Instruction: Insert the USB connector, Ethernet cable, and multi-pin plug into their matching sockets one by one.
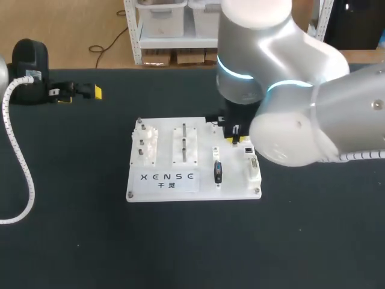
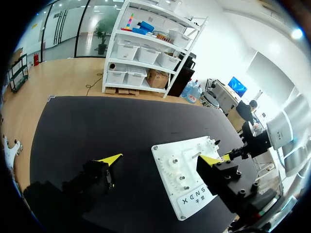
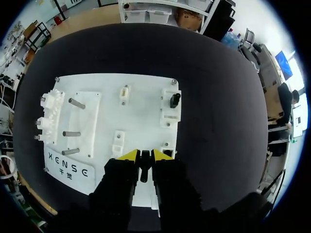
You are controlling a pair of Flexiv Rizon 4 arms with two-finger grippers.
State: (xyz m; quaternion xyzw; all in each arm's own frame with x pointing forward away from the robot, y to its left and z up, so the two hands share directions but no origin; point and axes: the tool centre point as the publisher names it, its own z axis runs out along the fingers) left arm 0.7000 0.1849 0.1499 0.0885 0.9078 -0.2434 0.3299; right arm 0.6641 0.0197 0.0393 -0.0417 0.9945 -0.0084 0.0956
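black tabletop (image 1: 72, 241), white socket board (image 1: 166, 158): right pincer (image 3: 144, 156) clenched on a small dark connector (image 3: 144, 171), likely light, rigid, best pinched by its shell; left pincer (image 2: 163, 158) released.

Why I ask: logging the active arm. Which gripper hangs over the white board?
The right gripper: it hangs over the white board, shut on a black connector. The left gripper is open and empty, off the board.

A matte black table top (image 1: 72, 241) lies under bright, even light.
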